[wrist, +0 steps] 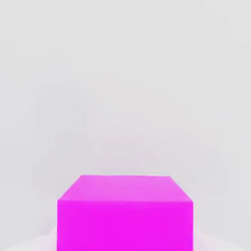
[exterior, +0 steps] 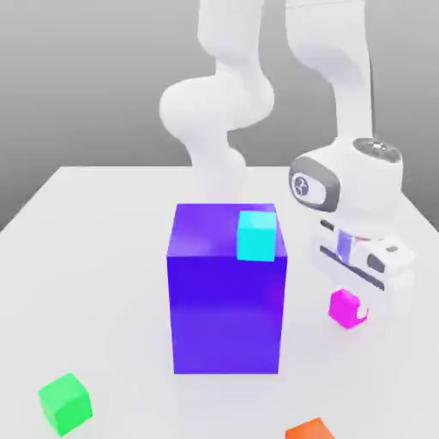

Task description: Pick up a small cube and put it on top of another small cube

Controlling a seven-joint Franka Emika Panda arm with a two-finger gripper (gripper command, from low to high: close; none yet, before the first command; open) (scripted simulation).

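We note the claw [exterior: 353,308] closed on the pink cube [exterior: 344,309], low over the desk [exterior: 129,300] at the exterior view's right; a low carry toward the green cube [exterior: 65,404] could strike the big blue block [exterior: 226,313], twisting our grip loose.

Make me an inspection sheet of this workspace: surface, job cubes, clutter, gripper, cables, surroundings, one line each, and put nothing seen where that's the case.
Surface: pale, plain tabletop.
Job's things: magenta cube at the gripper, on the exterior view's right; green cube near the exterior view's lower left, nothing on top.
Clutter: large blue block in the middle, cyan cube over its top; orange cube partly cut off by the exterior view's lower edge.
Gripper: shut on the magenta cube.
Cables: nothing seen.
Surroundings: plain grey background.
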